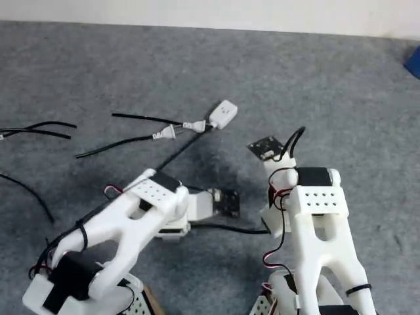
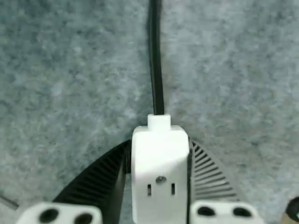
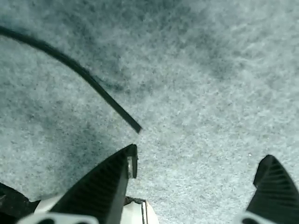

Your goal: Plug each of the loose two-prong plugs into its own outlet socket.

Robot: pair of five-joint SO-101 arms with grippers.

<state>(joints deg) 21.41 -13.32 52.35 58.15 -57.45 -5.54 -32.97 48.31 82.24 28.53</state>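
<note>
Left gripper [image 2: 160,144] clamped on white outlet socket [image 2: 160,163], its near end cut off. Right gripper [image 3: 202,156] spread wide over grey carpet [image 3: 210,70], black cord [image 3: 112,105] just beside. From high: second socket [image 1: 224,115] at 12 o'clock, 1 plug [image 1: 193,125] touching it, seating hard to judge, 1 loose plug [image 1: 165,134] at its 8 o'clock.

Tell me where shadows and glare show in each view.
High view: even, soft light, with a faint shadow on the carpet between the arms. Left wrist view: the outlet socket glares bright white. Right wrist view: dim patches darken the carpet around the black cable.
</note>
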